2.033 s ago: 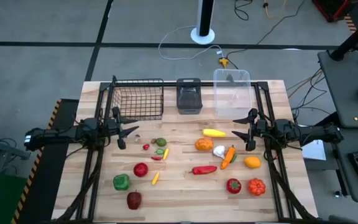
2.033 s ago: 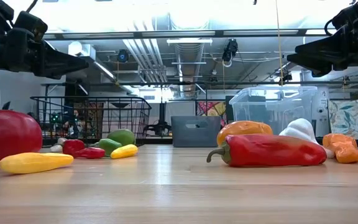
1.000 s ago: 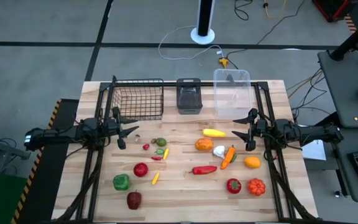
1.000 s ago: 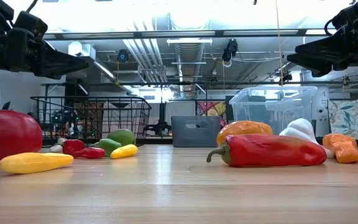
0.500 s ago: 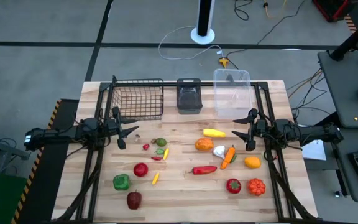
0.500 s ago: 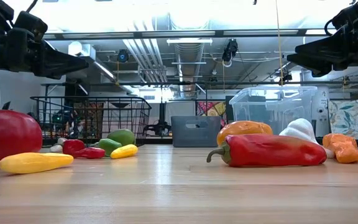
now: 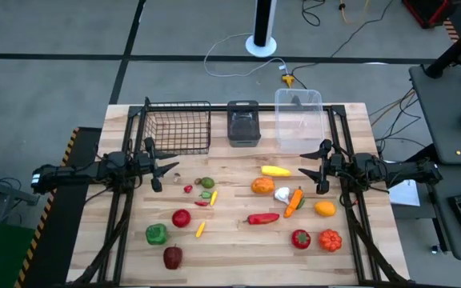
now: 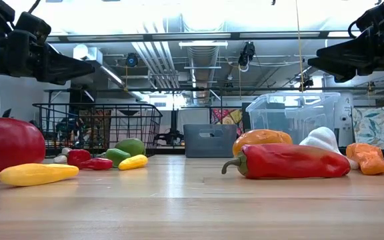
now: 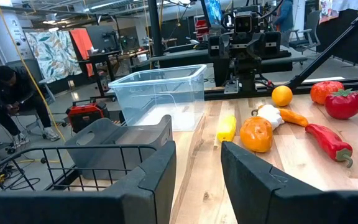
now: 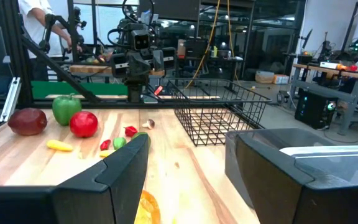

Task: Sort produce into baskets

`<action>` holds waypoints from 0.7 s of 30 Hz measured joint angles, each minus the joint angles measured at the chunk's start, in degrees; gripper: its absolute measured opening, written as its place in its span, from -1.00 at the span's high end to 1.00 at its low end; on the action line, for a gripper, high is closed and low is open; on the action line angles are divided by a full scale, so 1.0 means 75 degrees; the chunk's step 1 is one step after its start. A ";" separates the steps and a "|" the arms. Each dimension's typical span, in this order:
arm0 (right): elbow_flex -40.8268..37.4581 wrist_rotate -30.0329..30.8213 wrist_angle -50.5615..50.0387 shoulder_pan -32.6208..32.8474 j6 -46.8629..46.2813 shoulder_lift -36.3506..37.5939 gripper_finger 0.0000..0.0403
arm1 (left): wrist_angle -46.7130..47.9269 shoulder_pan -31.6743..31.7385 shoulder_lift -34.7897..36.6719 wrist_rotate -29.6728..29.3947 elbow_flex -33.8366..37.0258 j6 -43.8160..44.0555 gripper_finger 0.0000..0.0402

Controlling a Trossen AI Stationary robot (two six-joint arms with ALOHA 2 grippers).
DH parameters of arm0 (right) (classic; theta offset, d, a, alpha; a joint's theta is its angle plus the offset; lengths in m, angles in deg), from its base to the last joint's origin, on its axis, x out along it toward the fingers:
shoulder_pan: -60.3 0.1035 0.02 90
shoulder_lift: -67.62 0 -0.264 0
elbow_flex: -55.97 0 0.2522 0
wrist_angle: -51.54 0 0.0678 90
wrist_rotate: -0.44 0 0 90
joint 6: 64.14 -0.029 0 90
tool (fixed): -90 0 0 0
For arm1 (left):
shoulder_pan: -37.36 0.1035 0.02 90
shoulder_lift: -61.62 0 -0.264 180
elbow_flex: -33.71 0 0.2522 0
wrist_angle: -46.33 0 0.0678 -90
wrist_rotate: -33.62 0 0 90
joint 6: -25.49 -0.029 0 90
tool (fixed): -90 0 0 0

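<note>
Fingers of the left gripper (image 7: 166, 169) and right gripper (image 7: 309, 166) hang parted and empty above the pale planked wooden surface (image 7: 230, 256). Glossy plastic produce lies scattered between them: a long red pepper (image 7: 263, 218), tapered carrot (image 7: 294, 202), round red apple (image 7: 182, 218). Along the far edge stand a wire-mesh basket (image 7: 180, 126), a grey bin (image 7: 244, 123) and a clear tub (image 7: 300, 120)

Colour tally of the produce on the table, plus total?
Red: 7, e.g. red apple, counting the red-orange tomato
Green: 4, e.g. green pepper
Yellow: 3, e.g. yellow banana
Orange: 3, e.g. carrot
White: 2, e.g. garlic
Total: 19
</note>
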State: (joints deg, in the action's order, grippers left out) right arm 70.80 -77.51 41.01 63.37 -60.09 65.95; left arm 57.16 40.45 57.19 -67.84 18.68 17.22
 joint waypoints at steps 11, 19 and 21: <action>0.0001 0.0020 0.0127 -0.0004 -0.0809 0.0000 -0.16 | -0.0001 0.0000 0.0003 -0.0001 -0.0001 0.0000 0.44; 0.0001 0.0012 0.0296 0.0002 -0.2558 -0.0006 -0.16 | -0.0054 0.0000 0.0002 -0.0001 0.0001 -0.0020 0.44; 0.0001 0.0000 0.0449 0.0002 -0.2686 -0.0008 -0.16 | -0.0054 0.0001 0.0003 -0.0001 -0.0001 -0.0020 0.44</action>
State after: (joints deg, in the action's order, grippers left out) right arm 70.81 -77.51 44.37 63.39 -80.23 65.89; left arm 56.75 40.45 57.21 -67.85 18.67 17.07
